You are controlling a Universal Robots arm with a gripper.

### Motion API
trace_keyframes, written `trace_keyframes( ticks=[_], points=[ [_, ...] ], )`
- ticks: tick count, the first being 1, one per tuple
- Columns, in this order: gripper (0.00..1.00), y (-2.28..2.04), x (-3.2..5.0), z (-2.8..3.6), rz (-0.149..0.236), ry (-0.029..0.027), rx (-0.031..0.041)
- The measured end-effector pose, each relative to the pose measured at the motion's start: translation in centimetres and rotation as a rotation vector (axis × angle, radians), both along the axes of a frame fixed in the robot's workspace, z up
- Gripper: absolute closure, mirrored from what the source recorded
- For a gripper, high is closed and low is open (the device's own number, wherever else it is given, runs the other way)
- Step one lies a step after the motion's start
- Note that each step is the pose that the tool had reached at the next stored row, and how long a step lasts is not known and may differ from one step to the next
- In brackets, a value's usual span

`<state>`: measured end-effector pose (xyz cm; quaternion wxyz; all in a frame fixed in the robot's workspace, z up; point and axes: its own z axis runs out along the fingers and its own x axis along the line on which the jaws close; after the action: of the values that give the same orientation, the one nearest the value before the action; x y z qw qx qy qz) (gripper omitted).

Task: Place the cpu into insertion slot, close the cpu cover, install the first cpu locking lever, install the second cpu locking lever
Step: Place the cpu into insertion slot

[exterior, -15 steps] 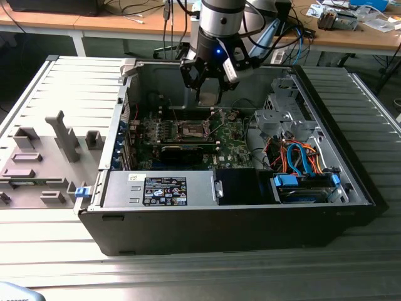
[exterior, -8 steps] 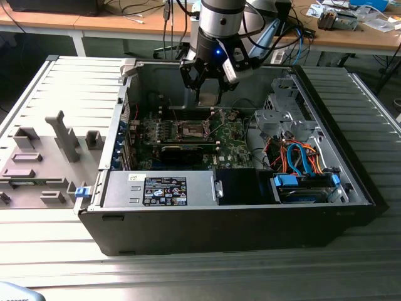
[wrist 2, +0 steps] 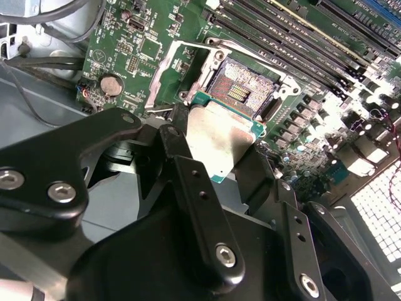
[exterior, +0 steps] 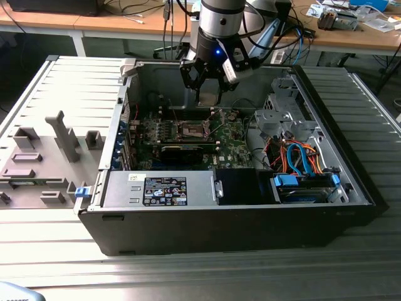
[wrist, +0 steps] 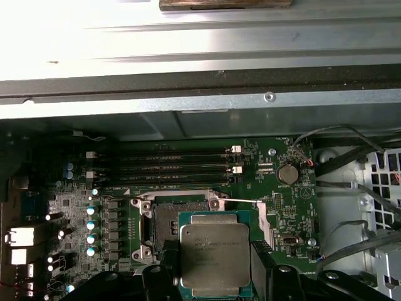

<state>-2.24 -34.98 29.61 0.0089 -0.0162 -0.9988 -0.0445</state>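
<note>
My gripper (exterior: 208,95) hangs inside the open computer case, above the green circuit board. It is shut on the cpu (wrist 2: 223,134), a flat grey-beige square chip with a green edge, held level between two black fingers (wrist 2: 190,168). In the first wrist view the cpu (wrist: 215,253) hovers over the near part of the insertion slot (wrist: 168,216), apart from it. The insertion slot (wrist 2: 240,88) shows its dark centre and silvery rim, with nothing in it. The cpu cover (wrist 2: 164,74), a thin silvery frame, stands open at the socket's side. In the exterior view the insertion slot (exterior: 191,130) lies just below the gripper.
Memory slots (wrist: 175,168) run beside the socket. A coin battery (wrist: 287,174) and loose cables (wrist: 338,157) lie close by. The case walls (exterior: 128,113) ring the board. A drive cage with blue and orange cables (exterior: 301,157) and a power supply (exterior: 163,188) fill the near part.
</note>
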Motion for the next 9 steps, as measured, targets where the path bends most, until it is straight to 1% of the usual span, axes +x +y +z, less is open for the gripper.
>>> trace_keyframes(
  ticks=[1, 3, 9],
  points=[
    [0.46, 0.0, 0.0, -0.09, -0.008, 0.0001, -0.0046],
    [0.46, -0.01, 0.0, -0.16, -0.029, 0.0, -0.0049],
    [0.46, -0.01, 0.0, -0.17, -0.039, 0.0001, -0.0049]
  ],
)
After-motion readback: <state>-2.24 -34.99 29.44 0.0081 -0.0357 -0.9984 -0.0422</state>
